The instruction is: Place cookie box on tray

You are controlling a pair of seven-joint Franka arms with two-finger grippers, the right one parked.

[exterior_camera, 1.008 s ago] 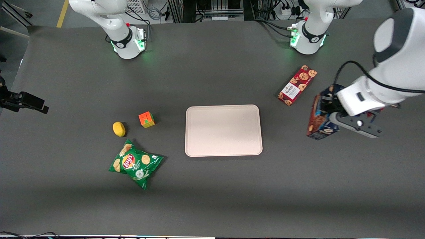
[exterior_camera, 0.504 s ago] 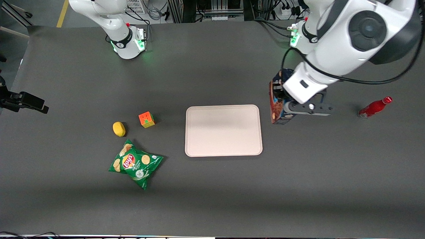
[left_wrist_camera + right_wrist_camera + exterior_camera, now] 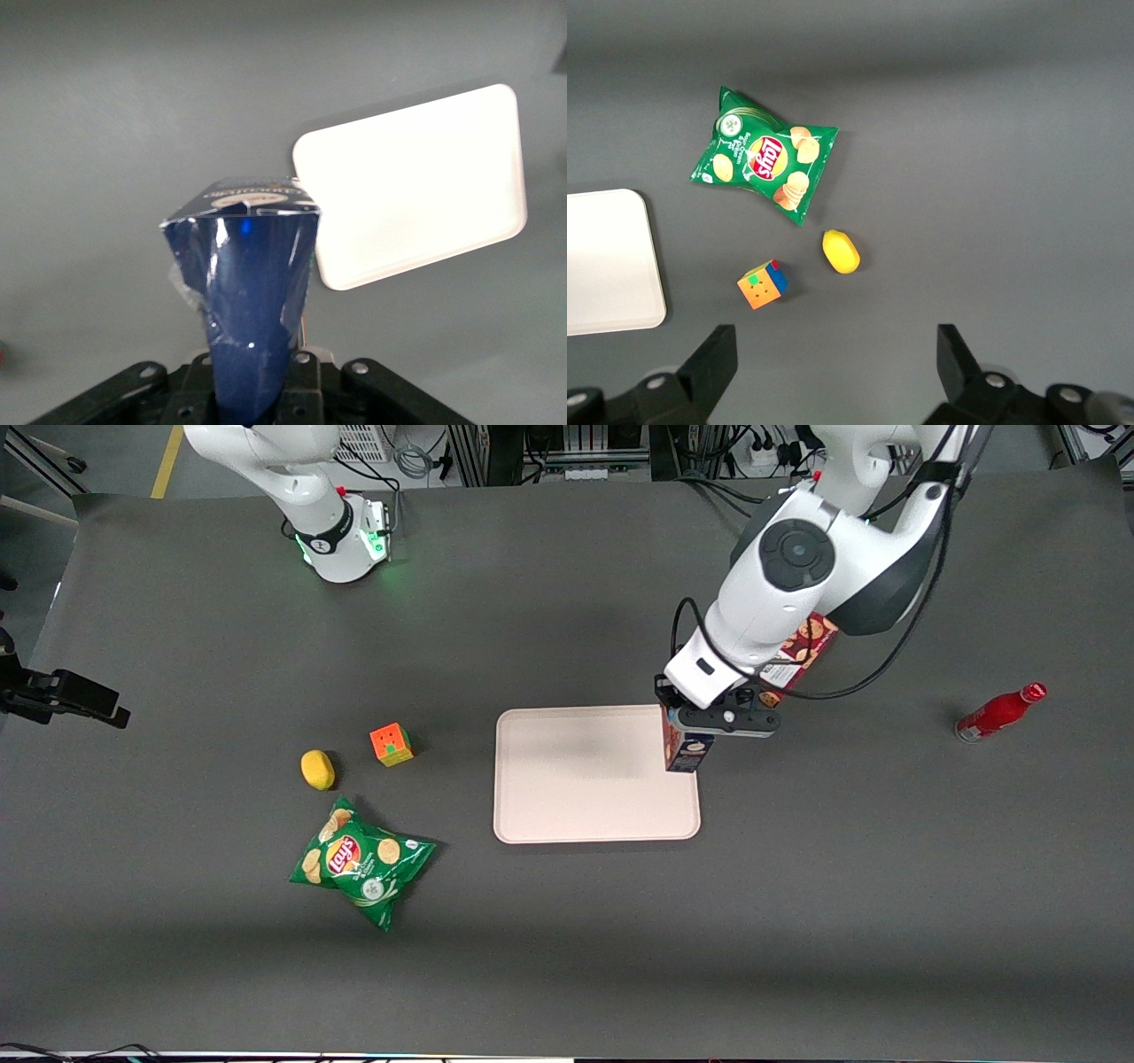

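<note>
The green chip bag [image 3: 362,863] reads "Lay's" in its red-and-yellow roundel, plain in the front view and again in the right wrist view [image 3: 764,165]. The red box [image 3: 800,657], mostly hidden under the working arm, shows printed cookies and a white label whose words I cannot read. The box [image 3: 252,301] in the tool has a pale oval mark on its end face with lettering too faint to make out. The red bottle [image 3: 1001,711] shows no legible writing.

The tool [image 3: 689,731] is clamped on the box [image 3: 687,751], which hangs upright and dark blue, its wrapper creased where the fingers press. In the front view it sits over the tray [image 3: 585,779] at the tray's 2 o'clock corner, right at the edge on the working arm's side; whether it touches the tray I cannot tell.

Half a second ago the box hung above bare worktop [image 3: 567,957] just off that tray edge, and a second ago it was much nearer the working arm's end. The arm has swung inward since, uncovering the bottle and then covering most of the red box. The tray, the bag, the yellow lemon-like thing [image 3: 317,770] and the cube [image 3: 392,744] lie where they did.
</note>
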